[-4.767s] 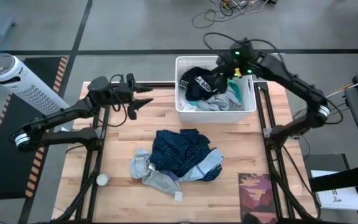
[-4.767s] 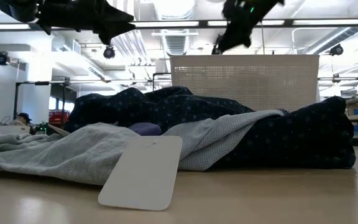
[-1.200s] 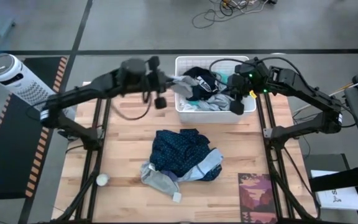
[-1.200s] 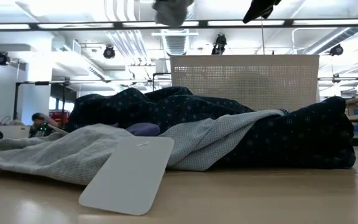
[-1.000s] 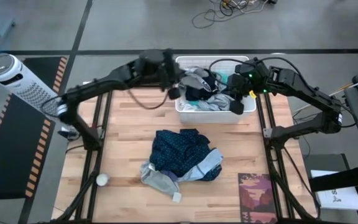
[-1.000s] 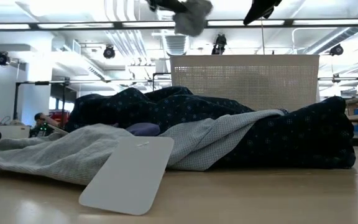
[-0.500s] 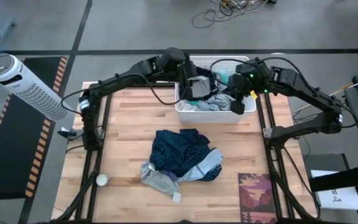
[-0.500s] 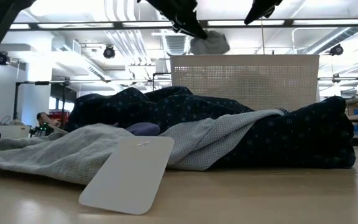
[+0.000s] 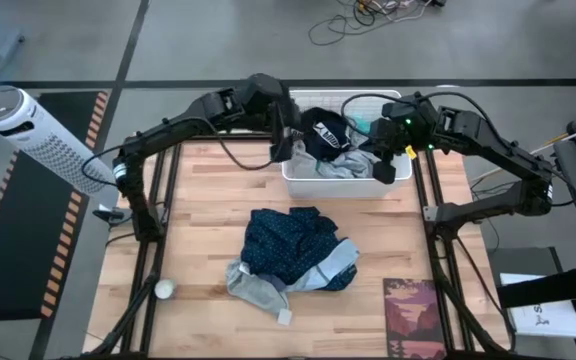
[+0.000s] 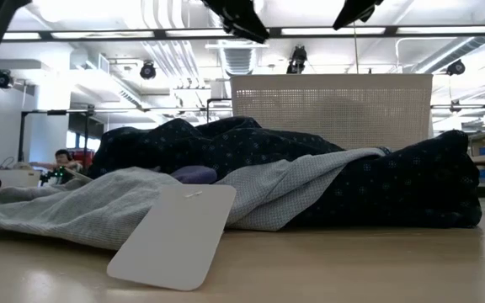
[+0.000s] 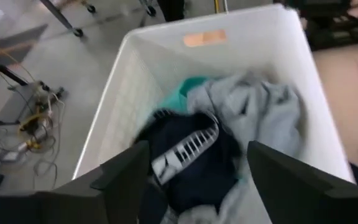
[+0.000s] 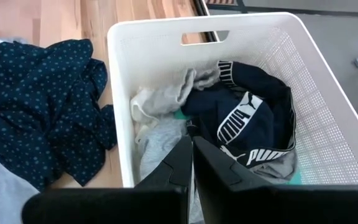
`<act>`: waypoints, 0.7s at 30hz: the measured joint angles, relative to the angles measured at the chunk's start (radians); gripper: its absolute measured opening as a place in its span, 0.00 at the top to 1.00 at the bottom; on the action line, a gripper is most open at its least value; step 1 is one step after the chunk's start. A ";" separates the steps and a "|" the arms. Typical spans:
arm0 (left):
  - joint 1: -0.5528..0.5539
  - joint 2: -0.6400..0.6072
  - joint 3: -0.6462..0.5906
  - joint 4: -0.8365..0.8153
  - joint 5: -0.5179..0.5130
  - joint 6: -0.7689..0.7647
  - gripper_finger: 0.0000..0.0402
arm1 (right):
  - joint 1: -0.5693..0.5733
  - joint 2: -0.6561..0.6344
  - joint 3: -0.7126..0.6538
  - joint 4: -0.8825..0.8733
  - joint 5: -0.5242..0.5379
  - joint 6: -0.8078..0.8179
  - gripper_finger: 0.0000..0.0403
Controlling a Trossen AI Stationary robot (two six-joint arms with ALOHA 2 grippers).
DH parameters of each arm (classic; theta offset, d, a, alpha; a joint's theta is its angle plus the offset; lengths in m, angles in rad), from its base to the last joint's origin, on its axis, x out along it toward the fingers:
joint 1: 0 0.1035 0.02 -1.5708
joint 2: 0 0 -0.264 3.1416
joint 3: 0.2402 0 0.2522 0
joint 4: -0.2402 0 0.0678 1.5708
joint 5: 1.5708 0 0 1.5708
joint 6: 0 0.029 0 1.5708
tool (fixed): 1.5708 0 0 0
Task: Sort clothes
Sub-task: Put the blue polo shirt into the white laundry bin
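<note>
Presently: left gripper [image 9: 283, 143] over the white basket's [image 9: 298, 182] near-left rim, fingers spread wide and empty, suggesting a drop; grey garment [image 11: 263, 115] lies inside with navy printed garment [image 12: 247, 127] and teal scrap; right gripper [image 9: 384, 170] pinched shut over the basket's right side; dotted blue garment [image 9: 290, 245] awaits on table; basket bottom layers hidden

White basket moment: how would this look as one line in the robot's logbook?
left gripper: open above white basket | grey garment: in basket | right gripper: shut, basket's right side | dotted shirt: on table
</note>
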 joint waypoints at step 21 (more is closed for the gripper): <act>-0.250 -0.625 -0.693 0.079 0.024 -0.143 0.56 | 0.055 -0.014 -0.122 0.090 -0.015 0.024 1.00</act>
